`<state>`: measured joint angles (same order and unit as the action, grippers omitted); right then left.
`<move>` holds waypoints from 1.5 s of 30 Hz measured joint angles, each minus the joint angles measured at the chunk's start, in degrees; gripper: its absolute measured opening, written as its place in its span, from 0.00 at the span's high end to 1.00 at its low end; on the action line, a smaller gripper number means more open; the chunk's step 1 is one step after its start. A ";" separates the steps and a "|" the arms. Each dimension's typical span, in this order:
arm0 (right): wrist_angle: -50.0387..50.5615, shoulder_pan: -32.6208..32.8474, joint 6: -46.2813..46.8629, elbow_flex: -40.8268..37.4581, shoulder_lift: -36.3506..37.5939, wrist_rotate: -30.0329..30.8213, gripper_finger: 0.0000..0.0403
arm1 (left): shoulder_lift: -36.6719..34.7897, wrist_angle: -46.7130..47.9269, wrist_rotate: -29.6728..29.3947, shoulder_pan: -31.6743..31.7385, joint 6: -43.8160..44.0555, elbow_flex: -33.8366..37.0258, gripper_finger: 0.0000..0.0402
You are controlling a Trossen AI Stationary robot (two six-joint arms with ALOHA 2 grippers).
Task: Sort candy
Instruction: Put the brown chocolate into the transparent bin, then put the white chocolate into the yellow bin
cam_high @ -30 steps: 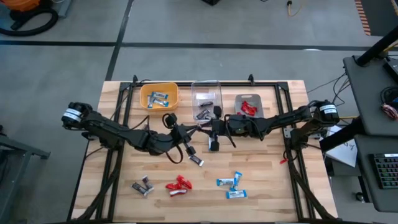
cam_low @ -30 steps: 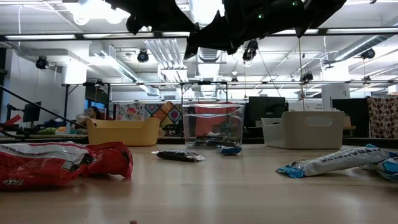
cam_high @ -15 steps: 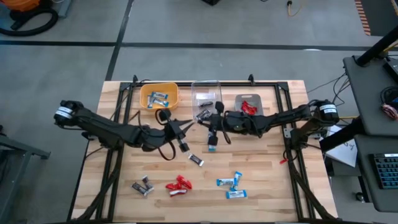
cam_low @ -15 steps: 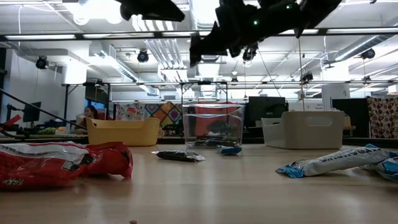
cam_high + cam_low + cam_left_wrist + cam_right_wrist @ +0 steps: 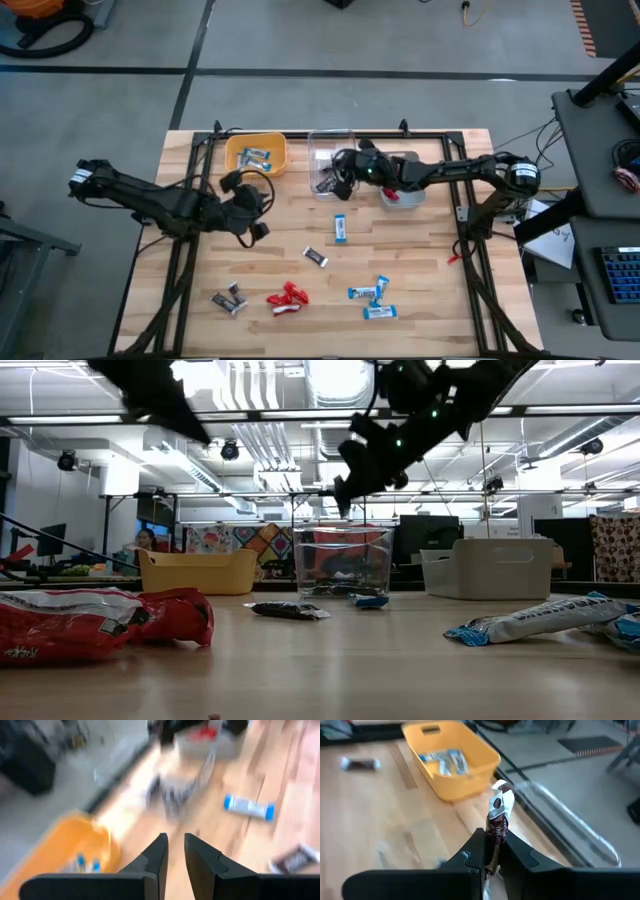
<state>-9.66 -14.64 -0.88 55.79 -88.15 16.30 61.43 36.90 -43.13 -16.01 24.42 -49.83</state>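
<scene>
A dark brown candy [image 5: 496, 827] with silvery ends stands pinched upright between the fingers of the right gripper [image 5: 492, 851], clenched on its lower half. In the high view that gripper [image 5: 338, 182] hangs at the clear bin [image 5: 331, 158], which sits at 12 o'clock on the table [image 5: 430, 280], between the yellow bin [image 5: 257, 155] at 11 o'clock and the grey bin [image 5: 400, 172] at 1 o'clock. Brown pieces already lie in the clear bin, blue-and-white ones in the yellow, red ones in the grey.

The step in hand looks like delivery of this brown piece. The next move calls for centring the gripper over the clear bin's opening and letting go; the bin's thin wall is close beside the fingers, so a release too near the rim could drop the sweet outside.

Loose on the table remain a blue-and-white candy [image 5: 341, 230] near centre, a brown one [image 5: 316, 258] just toward 6 o'clock from it, a brown pair [image 5: 230, 299] at 7 o'clock, red ones [image 5: 287, 298] at 6 o'clock, and blue-and-white ones [image 5: 371, 299] at 5 o'clock.

The left gripper [image 5: 175, 851] holds nothing, its fingers nearly together with a narrow gap; it [image 5: 255, 229] sits at 9 o'clock, well apart from the right arm, with open wood toward the loose sweets.
</scene>
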 joint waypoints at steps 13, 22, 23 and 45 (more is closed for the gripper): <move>0.41 -1.26 0.91 0.00 -2.76 -0.21 0.91 | 1.97 9.22 4.85 0.00 8.27 2.35 0.88; 1.24 -1.26 3.34 -0.02 -2.74 -0.10 0.72 | 3.24 8.86 4.81 0.00 6.51 2.35 0.88; 1.21 -1.26 3.36 -0.02 -2.74 -0.04 0.69 | 3.40 8.61 4.78 0.00 6.24 2.37 0.88; 43.85 17.77 29.61 23.95 2.66 -4.86 0.57 | 6.40 -27.82 29.70 -0.17 -27.09 10.60 0.91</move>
<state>34.19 3.13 28.73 79.74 -85.49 11.45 67.83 9.08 -13.43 -16.19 -2.67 -39.23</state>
